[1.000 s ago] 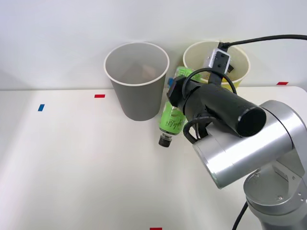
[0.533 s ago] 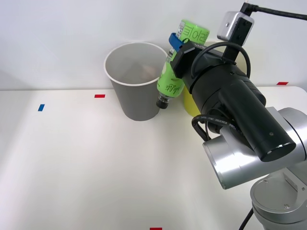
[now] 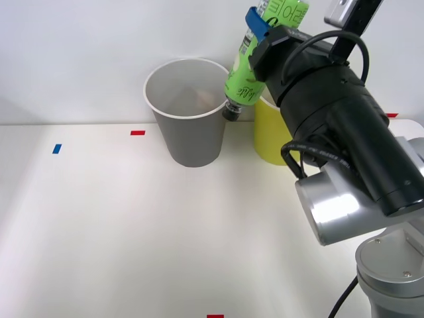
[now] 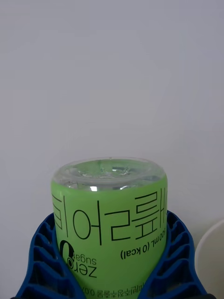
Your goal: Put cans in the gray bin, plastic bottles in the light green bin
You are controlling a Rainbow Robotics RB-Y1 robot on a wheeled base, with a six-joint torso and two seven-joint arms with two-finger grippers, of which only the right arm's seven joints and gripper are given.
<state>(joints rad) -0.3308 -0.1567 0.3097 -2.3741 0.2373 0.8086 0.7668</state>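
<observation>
My right gripper [image 3: 262,33] is shut on a green-labelled plastic bottle [image 3: 255,59], held high in the air with its black cap [image 3: 231,112] pointing down. The cap hangs between the gray bin [image 3: 191,112] and the light green bin [image 3: 273,136], just above their rims. In the right wrist view the bottle [image 4: 109,224] stands base-up between the blue ribbed fingers [image 4: 39,261], with the white wall behind. My arm covers most of the light green bin. Something pale lies inside the gray bin, too dim to identify.
The bins stand side by side at the back of the white table [image 3: 132,225], close to the wall. Small red [image 3: 138,132] and blue [image 3: 57,148] tape marks lie on the table. My arm's silver base joint [image 3: 371,199] fills the right side.
Over the last second my gripper lifted the green bottle from in front of the bins up above their rims, cap still down.
</observation>
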